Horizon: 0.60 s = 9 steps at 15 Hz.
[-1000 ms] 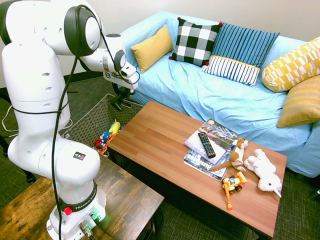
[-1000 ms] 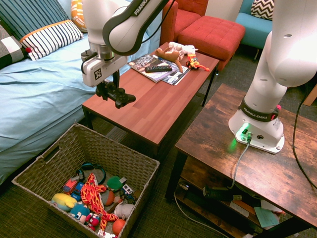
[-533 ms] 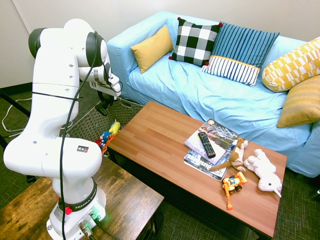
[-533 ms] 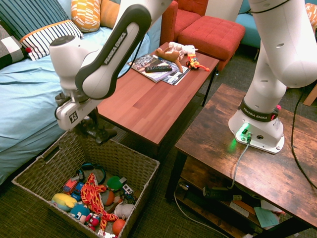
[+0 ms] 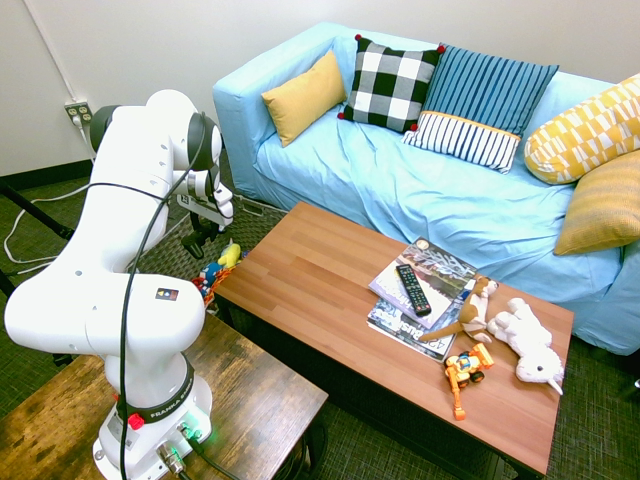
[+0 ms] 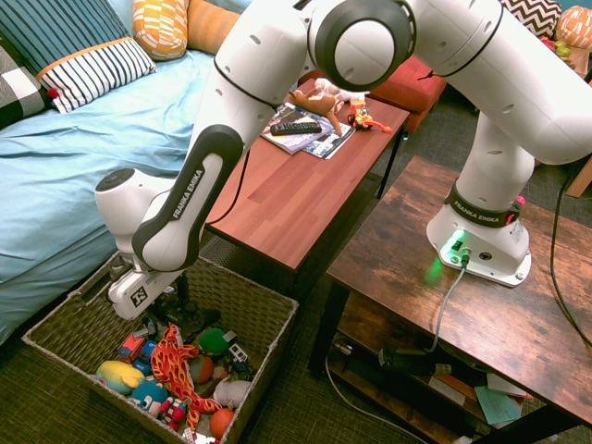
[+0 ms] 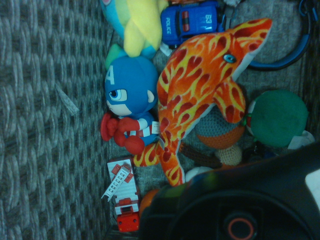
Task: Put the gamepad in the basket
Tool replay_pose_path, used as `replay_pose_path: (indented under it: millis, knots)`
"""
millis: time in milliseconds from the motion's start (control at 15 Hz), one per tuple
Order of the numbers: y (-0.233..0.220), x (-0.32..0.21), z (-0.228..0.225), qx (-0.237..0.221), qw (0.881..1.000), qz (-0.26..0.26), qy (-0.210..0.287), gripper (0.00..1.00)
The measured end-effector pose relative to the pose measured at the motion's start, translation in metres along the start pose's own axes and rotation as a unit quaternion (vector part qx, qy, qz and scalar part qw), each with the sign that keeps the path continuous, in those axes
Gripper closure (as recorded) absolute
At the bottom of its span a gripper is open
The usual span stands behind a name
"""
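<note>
My jaws are closed, pinching the gamepad [image 6: 189,317], which hangs beneath me inside the basket [image 6: 274,319], above the toys. It lies directly below my jaws, and mine is the only arm here. Its long axis runs crosswise to my reach, roughly level as far as I can judge; which way its handles point I cannot tell. Next I should lower it slightly, then let go.
</note>
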<state>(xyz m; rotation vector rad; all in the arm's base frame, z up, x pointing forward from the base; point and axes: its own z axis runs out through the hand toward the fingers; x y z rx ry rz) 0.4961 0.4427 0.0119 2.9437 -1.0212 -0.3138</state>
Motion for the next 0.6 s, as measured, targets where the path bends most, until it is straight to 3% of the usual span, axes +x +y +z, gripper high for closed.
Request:
replay_pose_path:
  millis: [600]
  knots:
    - [-0.019,0.011,0.005,-0.008,1.0,-0.012,-0.004,0.0]
